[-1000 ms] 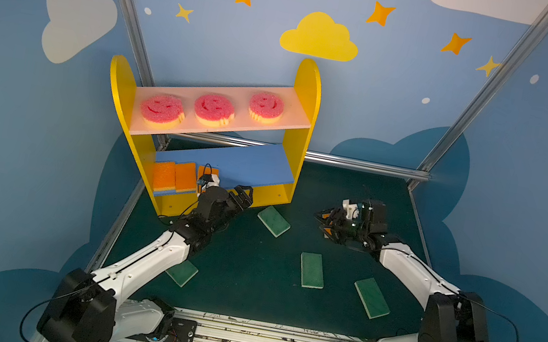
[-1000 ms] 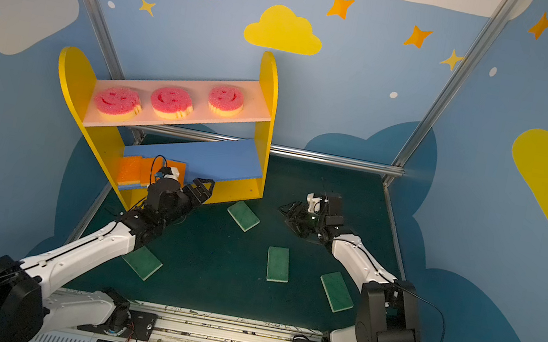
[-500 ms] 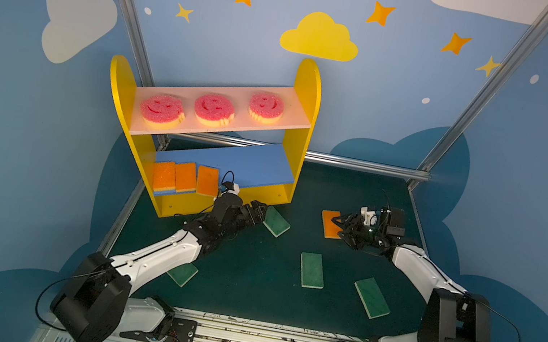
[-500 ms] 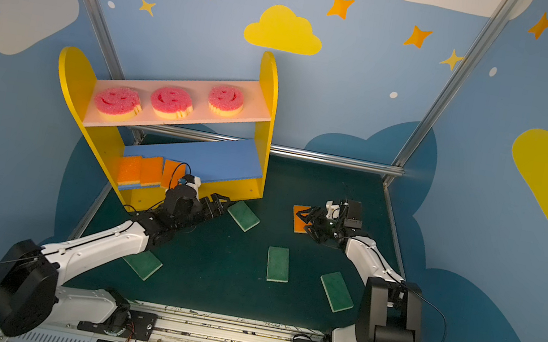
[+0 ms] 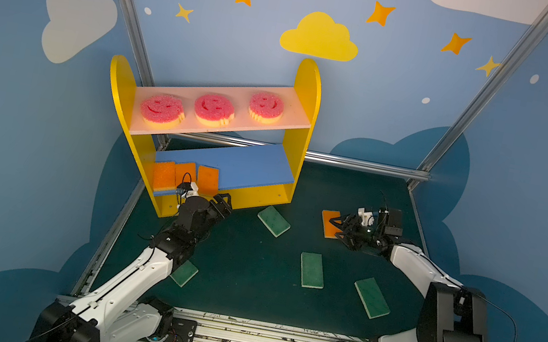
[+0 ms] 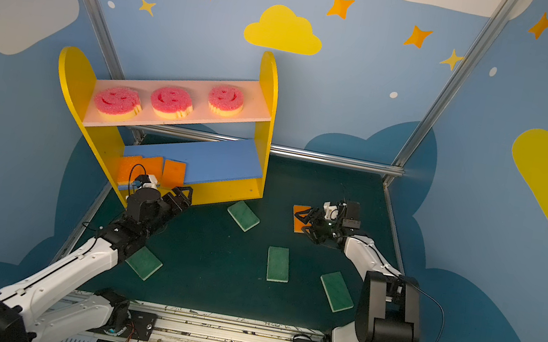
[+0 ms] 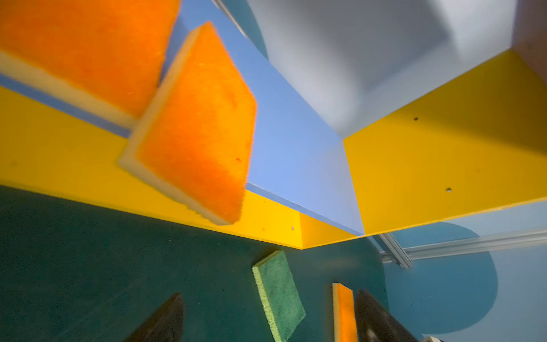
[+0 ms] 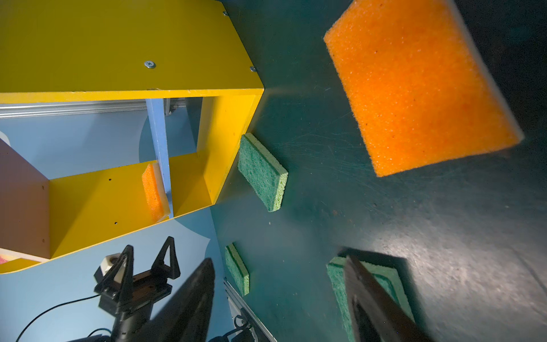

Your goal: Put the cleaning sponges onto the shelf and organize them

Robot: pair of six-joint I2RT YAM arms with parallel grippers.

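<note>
Sorting midway: three orange rectangular sponges (image 5: 186, 173) sit on the yellow-sided shelf's (image 5: 309, 83) blue board (image 5: 247, 163); the fourth orange sponge (image 5: 328, 223) lies on the tabletop (image 5: 247, 270) beside the right arm's (image 5: 413, 259) spread, empty jaws. Left jaws gape empty too. Next, likely: pinch it.

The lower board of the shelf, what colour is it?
Blue; the lower board shows best in a top view.
</note>
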